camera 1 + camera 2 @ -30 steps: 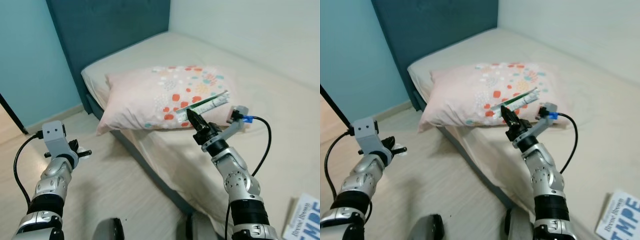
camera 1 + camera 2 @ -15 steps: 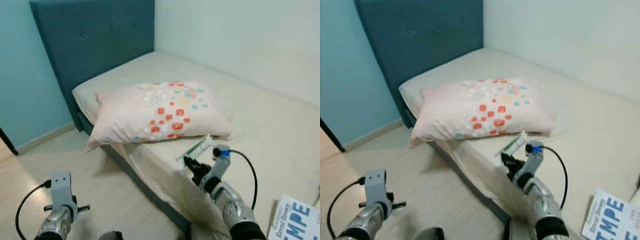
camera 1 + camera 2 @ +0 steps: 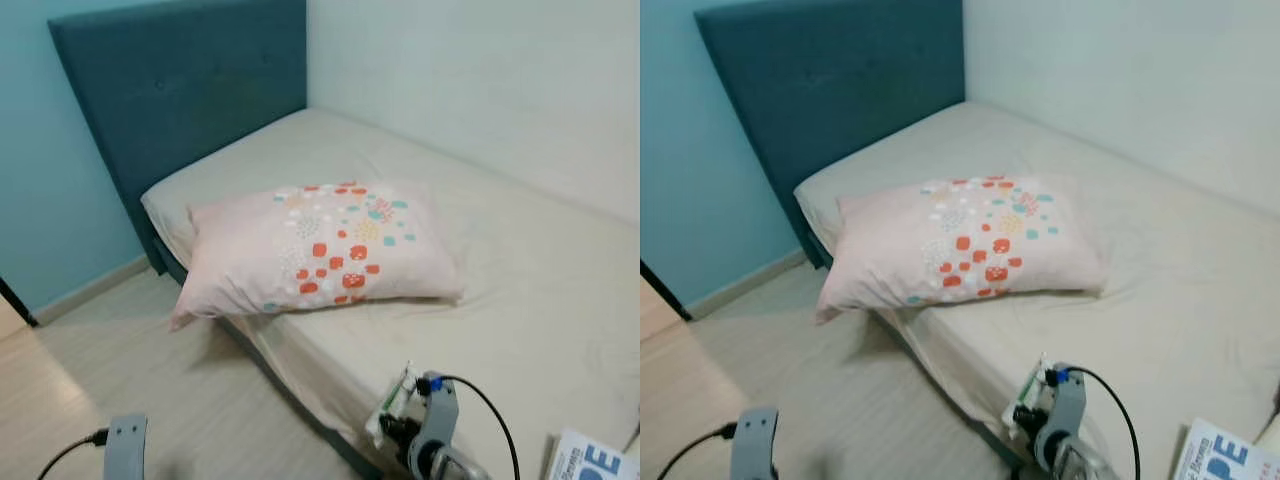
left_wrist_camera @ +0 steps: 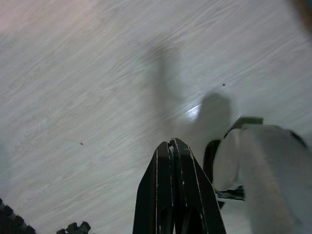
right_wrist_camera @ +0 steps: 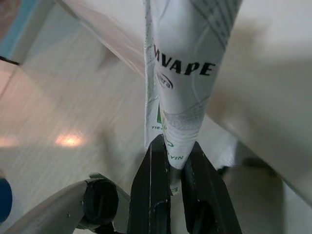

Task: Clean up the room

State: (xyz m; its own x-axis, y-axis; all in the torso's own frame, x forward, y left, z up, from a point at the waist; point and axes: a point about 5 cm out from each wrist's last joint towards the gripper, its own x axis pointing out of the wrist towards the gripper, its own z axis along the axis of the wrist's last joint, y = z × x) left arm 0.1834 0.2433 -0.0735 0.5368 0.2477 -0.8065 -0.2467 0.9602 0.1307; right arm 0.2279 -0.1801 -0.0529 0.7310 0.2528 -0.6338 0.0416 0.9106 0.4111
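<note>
Right claw (image 5: pixel 170 161) pinches a white tube (image 5: pixel 187 73) — left claw (image 4: pixel 171 156) clenched, empty, above the floor (image 4: pixel 73 73)

Soft even daylight, head views slightly blurred, glare spot on floor (image 5: pixel 68 140), wrist views dimmer

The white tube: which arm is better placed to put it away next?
Probably the right. The right claw is already shut on the white tube, lifted off the bed. The left claw is shut with nothing in it, pointing at the floor.
</note>
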